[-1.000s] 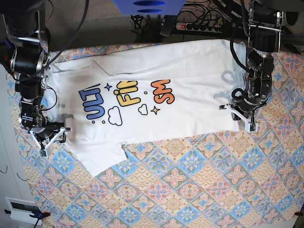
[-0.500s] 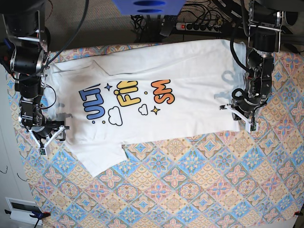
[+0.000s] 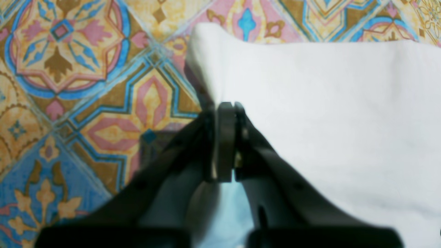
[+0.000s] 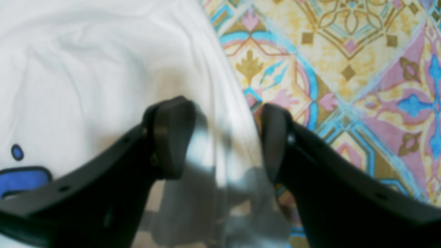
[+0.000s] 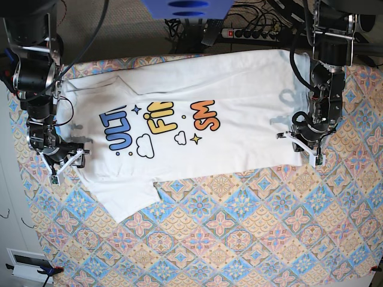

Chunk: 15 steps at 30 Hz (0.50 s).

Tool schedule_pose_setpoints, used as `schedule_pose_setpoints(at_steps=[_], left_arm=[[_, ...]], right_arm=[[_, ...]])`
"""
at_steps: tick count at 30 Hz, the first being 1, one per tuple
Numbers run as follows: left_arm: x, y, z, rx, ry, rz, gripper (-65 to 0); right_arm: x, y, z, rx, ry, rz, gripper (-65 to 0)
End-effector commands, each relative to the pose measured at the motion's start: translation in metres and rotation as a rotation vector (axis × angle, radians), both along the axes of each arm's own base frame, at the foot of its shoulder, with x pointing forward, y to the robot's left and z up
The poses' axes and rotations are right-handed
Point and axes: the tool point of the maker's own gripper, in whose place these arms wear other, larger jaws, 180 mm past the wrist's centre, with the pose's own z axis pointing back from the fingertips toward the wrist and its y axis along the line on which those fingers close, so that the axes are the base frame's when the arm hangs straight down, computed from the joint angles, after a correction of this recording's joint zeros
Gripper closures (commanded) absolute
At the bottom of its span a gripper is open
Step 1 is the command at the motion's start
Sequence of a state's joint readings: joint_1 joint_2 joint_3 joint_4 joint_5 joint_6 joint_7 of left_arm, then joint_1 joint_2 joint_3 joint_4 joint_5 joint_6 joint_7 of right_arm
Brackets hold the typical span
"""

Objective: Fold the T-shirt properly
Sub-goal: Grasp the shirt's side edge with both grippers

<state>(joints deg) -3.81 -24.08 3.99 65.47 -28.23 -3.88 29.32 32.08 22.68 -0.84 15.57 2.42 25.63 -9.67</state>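
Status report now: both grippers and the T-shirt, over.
Left gripper shut on T-shirt hem corner. Right gripper open over shoulder edge. Shirt flat, print up. Nothing in the way.

A white T-shirt [image 5: 197, 119] with colourful letters is lying flat on a patterned cloth [image 5: 239, 233]. One arm is standing at each end.

I see big cartoon letters on the front of the T-shirt [image 5: 179, 119]. They lie sideways from where I look. The blue letters [image 5: 118, 133] look like "ULT". The yellow letters [image 5: 159, 118] look like "FI", with more I cannot make out. The orange letters [image 5: 205, 115] look like "SM". In the right wrist view only a small blue bit [image 4: 20, 179] shows, and I cannot read it.
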Motion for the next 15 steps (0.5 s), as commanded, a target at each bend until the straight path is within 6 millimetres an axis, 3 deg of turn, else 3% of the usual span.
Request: schedule_pose_setpoints(at_steps=[1, 4, 11, 15], left_arm=[[0.014, 0.006, 0.016, 0.013, -0.055, 0.001, 0.0], [0.015, 0.005, 0.016, 0.012, -0.056, 0.0, 0.0], [0.016, 0.005, 0.017, 0.01, -0.059, 0.0, 0.0], [0.027, 0.004, 0.026, 0.011, -0.083, -0.003, 0.0]], right_arm=[[0.016, -0.009, 0.018, -0.008, -0.054, -0.009, -32.9], [0.016, -0.009, 0.018, -0.008, -0.054, -0.009, -30.4], [0.018, -0.008, 0.02, -0.01, -0.061, -0.007, -2.0], [0.032, -0.008, 0.036, -0.027, -0.108, 0.011, -1.1]])
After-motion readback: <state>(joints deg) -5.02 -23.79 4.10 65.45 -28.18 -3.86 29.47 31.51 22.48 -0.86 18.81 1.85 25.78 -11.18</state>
